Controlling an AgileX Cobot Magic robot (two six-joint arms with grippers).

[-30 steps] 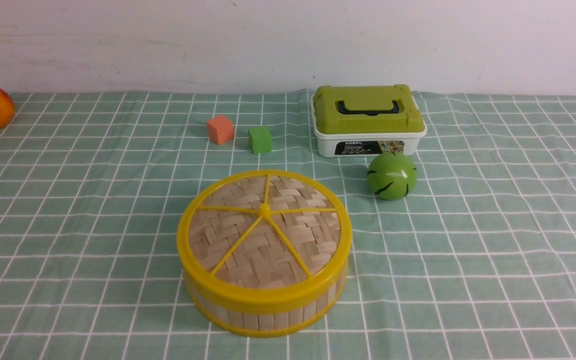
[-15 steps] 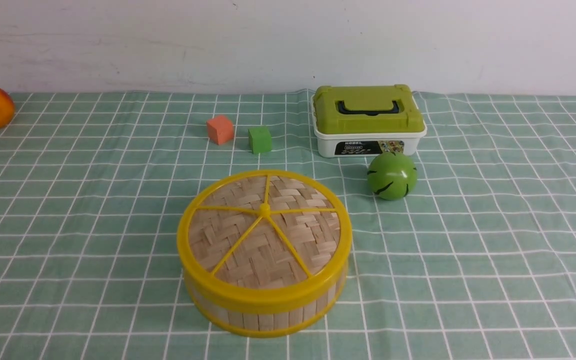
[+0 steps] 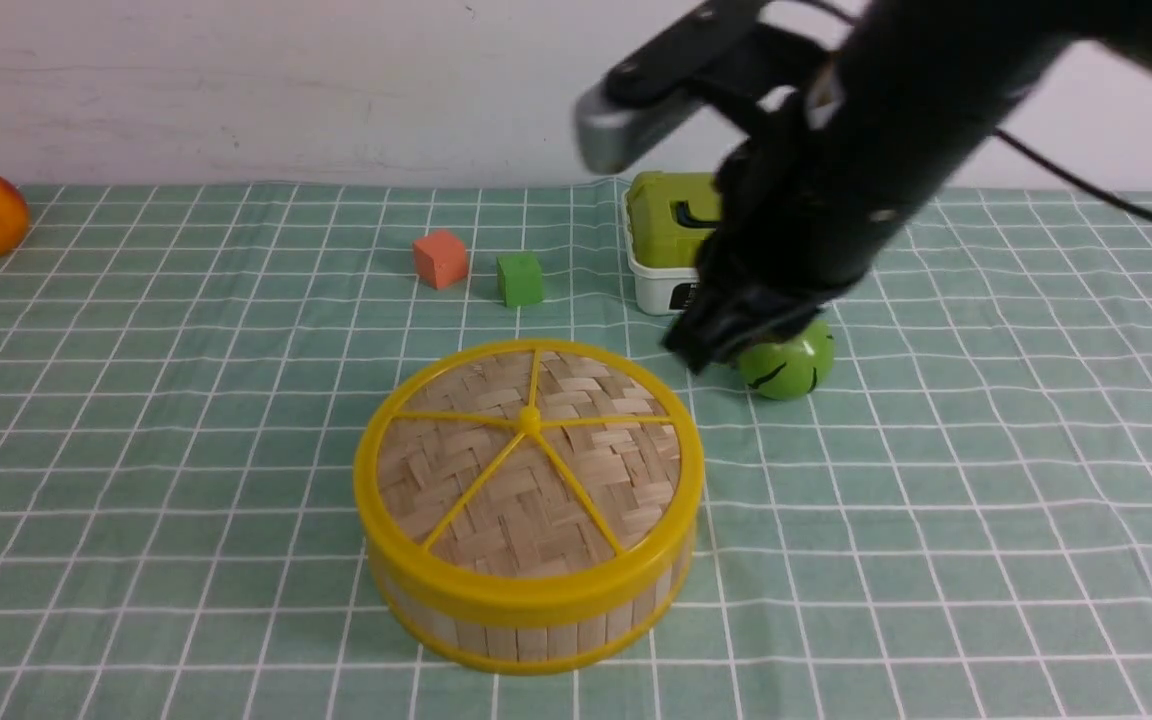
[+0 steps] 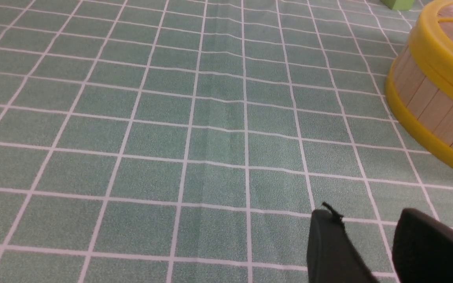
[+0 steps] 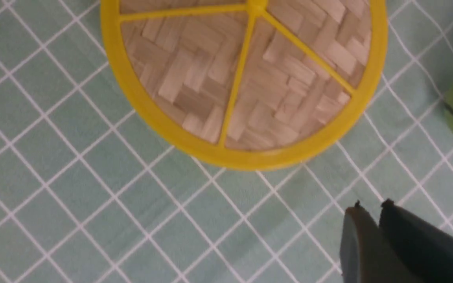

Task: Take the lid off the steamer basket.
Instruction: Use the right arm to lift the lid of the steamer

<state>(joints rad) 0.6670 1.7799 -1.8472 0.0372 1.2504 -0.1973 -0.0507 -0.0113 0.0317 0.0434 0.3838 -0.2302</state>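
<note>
Soft, even light fills my feeds and shadows are faint. In the front view my right gripper [image 3: 701,348] smears in motion blur; ahead of its jaws the lid [image 5: 246,74] looks slightly soft.

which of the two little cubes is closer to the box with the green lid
The green cube: it sits to the right of the orange cube, on the side toward the box, so its gap to the box is clearly shorter.
</note>
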